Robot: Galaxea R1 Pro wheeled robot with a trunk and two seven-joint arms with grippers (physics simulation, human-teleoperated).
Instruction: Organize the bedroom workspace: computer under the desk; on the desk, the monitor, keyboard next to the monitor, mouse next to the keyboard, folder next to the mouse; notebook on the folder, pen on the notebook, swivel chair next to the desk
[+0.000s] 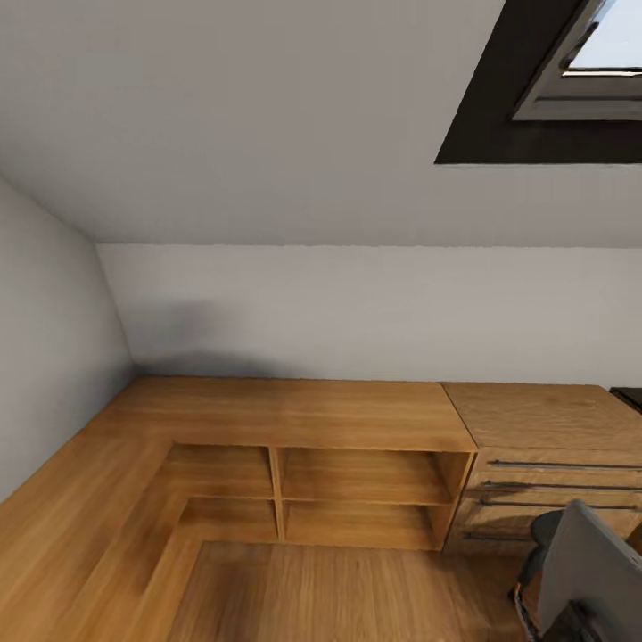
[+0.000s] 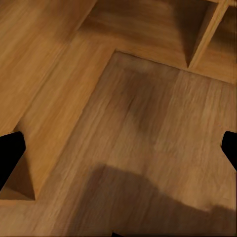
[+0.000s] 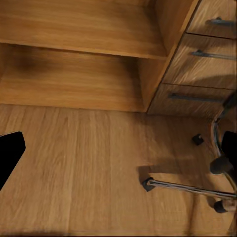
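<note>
**A:** So, head view first. What have we got?

**B:** A light wooden shelf bench [image 1: 294,419] under the sloped wall, a wooden drawer unit [image 1: 544,464] just beside it, and a skylight [image 1: 571,71] above the drawers. Below the drawers, at the frame's corner, the grey back of the chair [image 1: 593,571] pokes in. A sliver of dark top shows beyond the drawer unit; it may be the desk, too little to tell.

**A:** Left wrist?

**B:** Floor [image 2: 148,163] and the bench's open shelves. The left gripper [image 2: 118,153] shows as two dark tips far apart at the frame's edges, so it is spread, with nothing between.

**A:** Right wrist?

**B:** The drawers again, and in front of them the chair's chrome star base [image 3: 197,187] with black castors on the floor. Of the right gripper [image 3: 123,148] one dark finger [image 3: 10,153] is plain; the dark shape opposite could be the other finger or part of the chair, so I cannot tell its state.

**A:** Which arm for the chair?

**B:** The right, I'd judge; the chair lies on that side, near the drawers, and one chrome spoke runs across that gripper's line. Folder, notebook and pen aren't visible, so the robot probably must turn right.
</note>
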